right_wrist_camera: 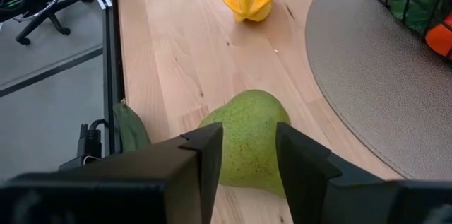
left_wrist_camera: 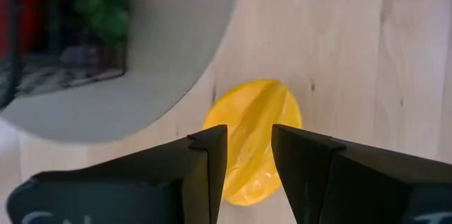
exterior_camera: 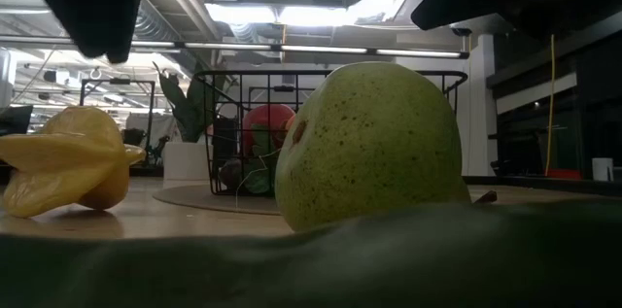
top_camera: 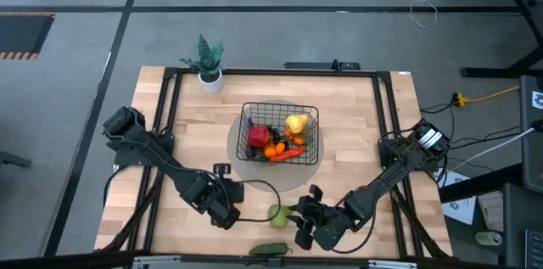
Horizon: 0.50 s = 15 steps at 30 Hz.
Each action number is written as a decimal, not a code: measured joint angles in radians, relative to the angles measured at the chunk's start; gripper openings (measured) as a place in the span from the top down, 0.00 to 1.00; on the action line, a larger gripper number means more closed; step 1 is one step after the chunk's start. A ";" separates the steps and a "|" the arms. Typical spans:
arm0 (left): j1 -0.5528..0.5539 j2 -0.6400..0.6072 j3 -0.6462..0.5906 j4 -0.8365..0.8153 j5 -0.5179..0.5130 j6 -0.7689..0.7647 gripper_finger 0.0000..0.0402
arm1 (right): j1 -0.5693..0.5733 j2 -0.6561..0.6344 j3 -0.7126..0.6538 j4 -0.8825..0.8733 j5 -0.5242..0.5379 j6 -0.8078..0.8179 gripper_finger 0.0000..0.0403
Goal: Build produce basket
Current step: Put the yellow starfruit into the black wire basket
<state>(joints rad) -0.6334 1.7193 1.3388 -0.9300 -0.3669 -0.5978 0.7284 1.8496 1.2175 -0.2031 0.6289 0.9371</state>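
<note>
The black wire basket [top_camera: 280, 131] stands on a grey disc [top_camera: 246, 165] at mid-table. It holds a red apple [top_camera: 257, 136], a red pepper, a yellow fruit [top_camera: 297, 123] and other produce. A yellow star-shaped fruit [left_wrist_camera: 248, 114] lies on the wood near the disc. My left gripper [left_wrist_camera: 249, 138] hangs open above it, clear of it, and hides it in the high view. A green pear [right_wrist_camera: 247, 146] lies on its side on the table nearer the front edge. My right gripper [right_wrist_camera: 248, 139] stands open over it without touching.
A dark green vegetable [top_camera: 270, 249] lies at the table's near edge, in front of the pear. A potted plant [top_camera: 206, 65] stands at the far left corner. Black frame rails [top_camera: 161, 133] run along the table's sides. Bare wood lies left and right of the disc.
</note>
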 joint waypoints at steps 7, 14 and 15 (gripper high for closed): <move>0.000 0.076 0.000 0.002 0.018 0.131 0.75 | 0.000 0.000 0.000 0.005 0.000 0.000 0.70; 0.000 0.140 0.000 0.000 0.018 0.164 0.75 | 0.000 0.000 0.000 0.005 -0.001 0.000 0.70; 0.000 0.148 0.000 0.001 0.016 0.164 0.75 | 0.000 0.000 0.000 0.005 -0.001 0.000 0.70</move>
<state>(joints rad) -0.6334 1.8677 1.3388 -0.9287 -0.3507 -0.4343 0.7288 1.8496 1.2171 -0.1986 0.6281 0.9375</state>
